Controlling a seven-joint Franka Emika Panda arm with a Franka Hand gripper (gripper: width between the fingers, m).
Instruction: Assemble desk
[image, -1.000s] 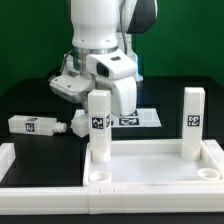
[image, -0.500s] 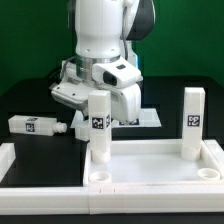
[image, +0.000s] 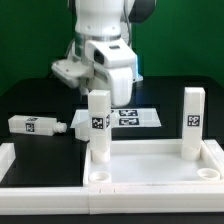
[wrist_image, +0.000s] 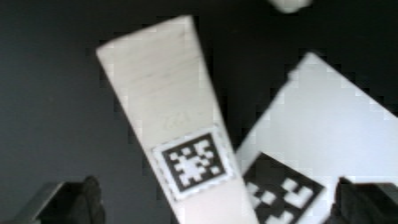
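The white tabletop panel (image: 150, 160) lies at the front of the exterior view. Two white legs stand upright in it: one at the exterior view's left (image: 98, 125) and one at the right (image: 192, 122), each with a square tag. My gripper (image: 105, 92) hangs open just above a leg lying behind the left one, touching nothing. In the wrist view that lying leg (wrist_image: 169, 110) runs between my dark fingertips (wrist_image: 71, 205), with the gripper (wrist_image: 217, 208) well clear of it on both sides. A fourth leg (image: 35, 125) lies loose on the black table at the left.
The marker board (image: 135, 117) lies flat behind the upright left leg and also shows in the wrist view (wrist_image: 311, 130). A long white border rail (image: 40, 190) runs along the front and the left side. The leg under my gripper lies beside the loose leg.
The gripper has opened wide, let go of the leg lying behind the upright left one and risen above it. The leg stays lying on the black table.
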